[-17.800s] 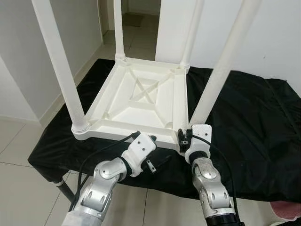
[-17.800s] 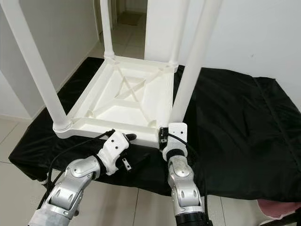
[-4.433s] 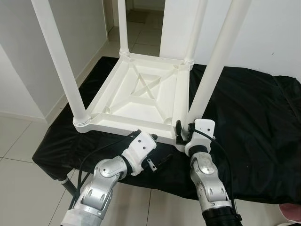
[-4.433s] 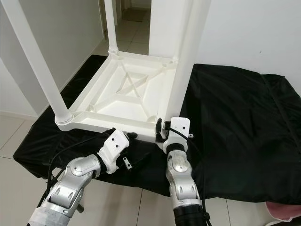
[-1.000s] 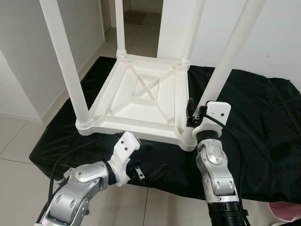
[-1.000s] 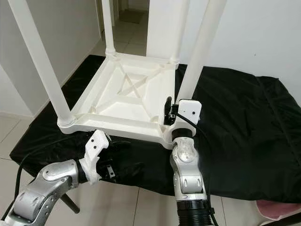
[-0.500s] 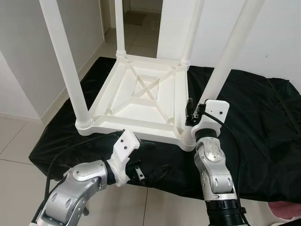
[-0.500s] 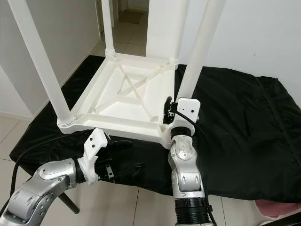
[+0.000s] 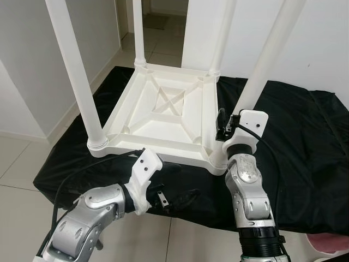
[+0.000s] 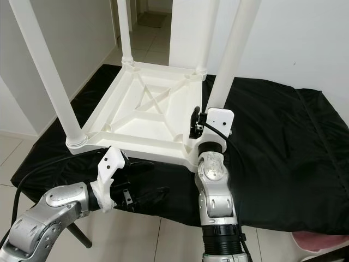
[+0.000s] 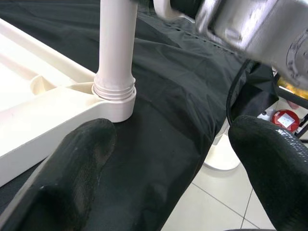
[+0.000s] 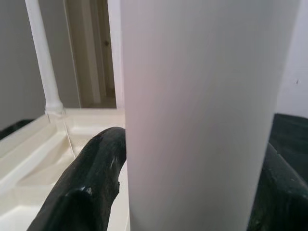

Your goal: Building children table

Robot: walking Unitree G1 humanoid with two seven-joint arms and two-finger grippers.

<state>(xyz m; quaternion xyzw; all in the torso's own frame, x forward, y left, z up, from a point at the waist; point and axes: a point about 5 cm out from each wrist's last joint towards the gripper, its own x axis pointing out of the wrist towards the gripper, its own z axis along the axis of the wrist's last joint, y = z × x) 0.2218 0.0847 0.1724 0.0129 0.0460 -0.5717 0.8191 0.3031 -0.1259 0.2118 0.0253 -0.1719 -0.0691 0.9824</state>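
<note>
Black cloth (image 9: 294, 136) covers the bench where the white children's table (image 9: 163, 117) lies upside down, four legs pointing up. The right gripper (image 9: 222, 126) clasps the near right leg (image 9: 262, 71) just above its socket, fingers either side of its upright axis. The left gripper (image 9: 177, 183) hangs spread wide, holding nothing, at the table's near edge, left of that leg.

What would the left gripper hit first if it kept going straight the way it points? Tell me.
Probably the near right leg at its socket on the table. The left gripper is open and aimed along the black cloth toward it; depth is unclear.
</note>
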